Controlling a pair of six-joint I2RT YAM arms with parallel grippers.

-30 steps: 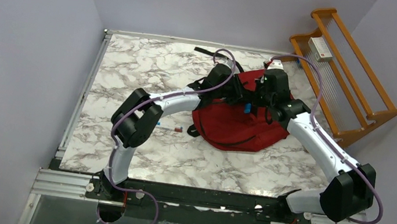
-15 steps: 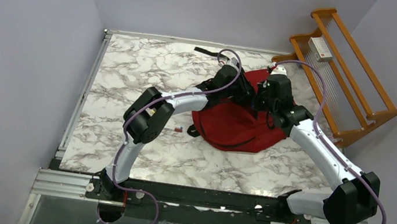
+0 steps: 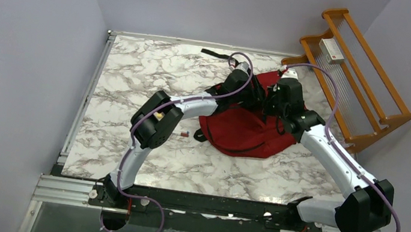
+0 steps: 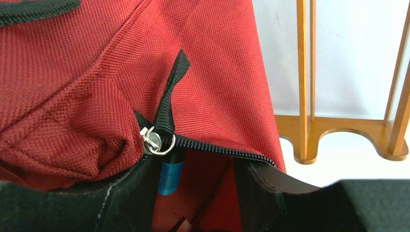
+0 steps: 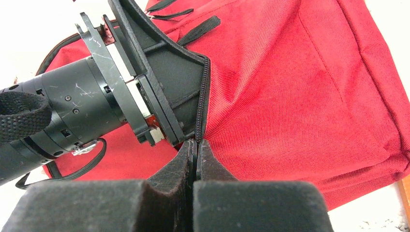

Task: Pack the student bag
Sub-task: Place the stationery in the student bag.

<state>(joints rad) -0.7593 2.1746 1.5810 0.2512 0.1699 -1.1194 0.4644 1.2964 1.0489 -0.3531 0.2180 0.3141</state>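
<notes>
Packing partly done: red bag (image 3: 243,130) on worktop (image 3: 136,70) near wooden rack (image 3: 371,85), pocket mouth open, blue thing (image 4: 171,176), perhaps a pen, inside. Right fingers (image 5: 169,174) pinched together on zip edge (image 5: 200,104); left fingers (image 4: 58,208) apart at mouth. Small item (image 3: 184,133) farther from rack, not yet packed.

Blue item (image 4: 171,176) half hidden inside student bag (image 4: 87,72), unidentifiable. Left fingers (image 4: 58,208) blurred, cropped at lower edge. Red speck (image 3: 185,133) beside bag too small to name.

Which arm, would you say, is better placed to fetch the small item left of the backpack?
Left. The right tool is shut on the backpack's zip edge, holding it open; the left tool is open, and the item lies on its side.
</notes>
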